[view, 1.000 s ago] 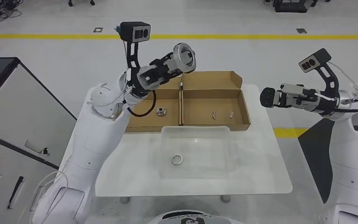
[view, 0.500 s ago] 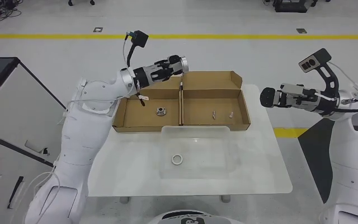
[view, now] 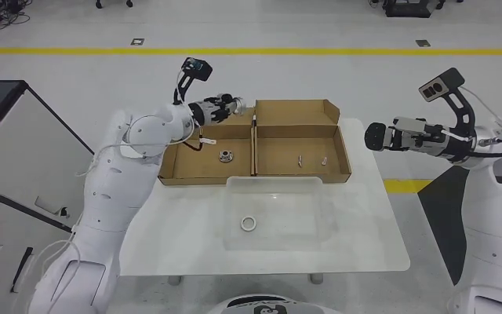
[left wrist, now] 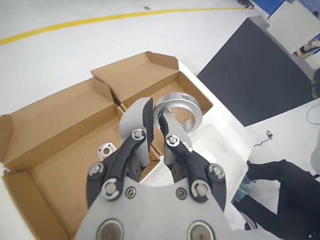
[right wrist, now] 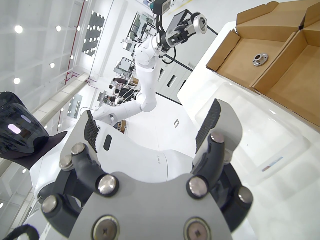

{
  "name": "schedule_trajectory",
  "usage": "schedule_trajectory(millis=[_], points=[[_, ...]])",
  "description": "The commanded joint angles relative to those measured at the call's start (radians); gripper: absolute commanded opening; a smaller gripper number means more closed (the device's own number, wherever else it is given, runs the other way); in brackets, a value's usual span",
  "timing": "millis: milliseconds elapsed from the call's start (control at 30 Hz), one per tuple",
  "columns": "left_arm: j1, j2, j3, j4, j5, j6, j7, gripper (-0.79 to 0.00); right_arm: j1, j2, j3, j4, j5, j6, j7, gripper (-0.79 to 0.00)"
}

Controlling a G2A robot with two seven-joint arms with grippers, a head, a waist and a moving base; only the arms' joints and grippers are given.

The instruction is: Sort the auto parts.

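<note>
My left gripper (left wrist: 156, 116) is shut on the rim of a silver metal ring (left wrist: 175, 101) with a threaded side hole. It hangs above the back edge of the cardboard box's left compartment (view: 188, 169); in the top view that gripper (view: 235, 104) is at the box's back wall. A flanged metal bushing (view: 227, 155) lies on that compartment's floor. Two small bolts (view: 300, 161) lie in the right compartment (view: 274, 153). A white ring (view: 249, 224) sits in the clear plastic tray (view: 274, 183). My right gripper (view: 376, 135) is open with nothing in it, off the table's right edge.
The box stands along the back of the white table (view: 361, 228), with the tray right in front of it. A pale cabinet (view: 31, 149) stands left of the table. The front and right parts of the tabletop are bare.
My left arm has come down and away from the camera with the silver ring, swinging back toward the box's rear left edge. The right arm has not moved.
</note>
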Motion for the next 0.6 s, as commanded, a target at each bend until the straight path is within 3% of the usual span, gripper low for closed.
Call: schedule_trajectory(millis=[0,367,433,567], points=[[-0.001,-0.001,0.001,-0.002,-0.089,-0.009,-0.009,-0.785,0.000,0.000,0.000,0.000,0.000,0.000,0.000,0.000],[0.002,0.000,0.009,0.001,-0.058,0.000,-0.010,-0.785,0.000,0.000,0.000,0.000,0.000,0.000,0.000,0.000],[-0.013,0.000,0.051,0.009,0.106,0.100,-0.018,-0.785,0.000,0.000,0.000,0.000,0.000,0.000,0.000,0.000],[-0.074,-0.012,0.150,0.085,0.274,0.245,-0.114,-0.785,0.000,0.000,0.000,0.000,0.000,0.000,0.000,0.000]])
